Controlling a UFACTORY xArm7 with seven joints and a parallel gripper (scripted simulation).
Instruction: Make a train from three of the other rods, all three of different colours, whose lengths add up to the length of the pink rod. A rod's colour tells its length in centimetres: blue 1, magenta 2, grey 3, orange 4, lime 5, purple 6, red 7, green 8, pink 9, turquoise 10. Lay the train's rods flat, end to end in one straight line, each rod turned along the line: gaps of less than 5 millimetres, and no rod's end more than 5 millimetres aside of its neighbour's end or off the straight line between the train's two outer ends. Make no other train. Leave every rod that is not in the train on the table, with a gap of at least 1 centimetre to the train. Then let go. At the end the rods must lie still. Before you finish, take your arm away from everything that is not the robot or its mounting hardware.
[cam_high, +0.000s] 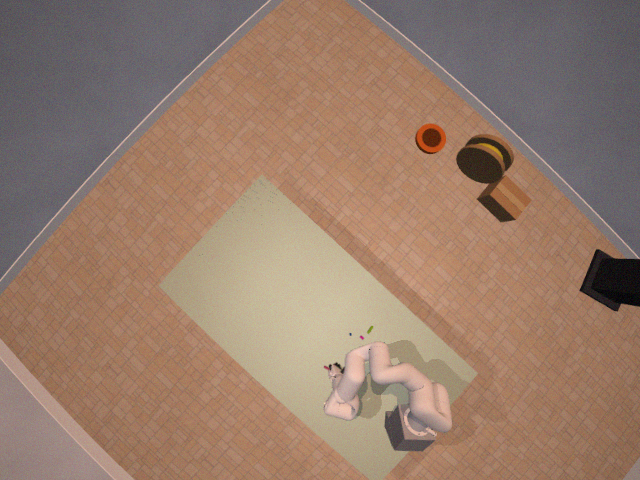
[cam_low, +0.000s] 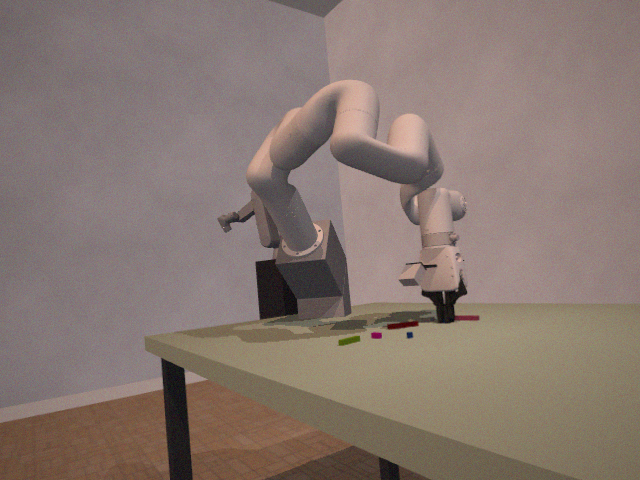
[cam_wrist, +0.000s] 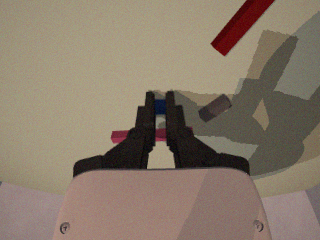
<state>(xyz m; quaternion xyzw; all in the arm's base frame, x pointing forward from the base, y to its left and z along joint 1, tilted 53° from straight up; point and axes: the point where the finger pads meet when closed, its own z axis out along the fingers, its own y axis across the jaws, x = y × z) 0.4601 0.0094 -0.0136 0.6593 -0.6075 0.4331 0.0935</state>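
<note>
My gripper (cam_high: 336, 366) (cam_low: 445, 318) (cam_wrist: 160, 103) is shut on a blue rod (cam_wrist: 160, 107) at table height; this rod shows only in the wrist view. The pink rod (cam_low: 466, 317) (cam_wrist: 120, 136) (cam_high: 326, 367) lies flat, partly hidden behind the fingers. A grey rod (cam_wrist: 215, 108) lies slanted in shadow, right of the fingers in the wrist view. A red rod (cam_low: 403, 324) (cam_wrist: 240, 29) lies farther off. A second blue rod (cam_high: 350, 334) (cam_low: 409, 335), a magenta rod (cam_high: 361, 337) (cam_low: 376, 335) and a lime rod (cam_high: 370, 329) (cam_low: 349, 340) lie apart from each other.
The pale green table (cam_high: 268, 268) (cam_low: 516, 382) carries the arm's grey base block (cam_high: 408, 436) (cam_low: 312, 273). The arm arches over the table and casts shadows near the grey rod. An orange pot (cam_high: 431, 138) and a wooden box (cam_high: 509, 198) stand off the table.
</note>
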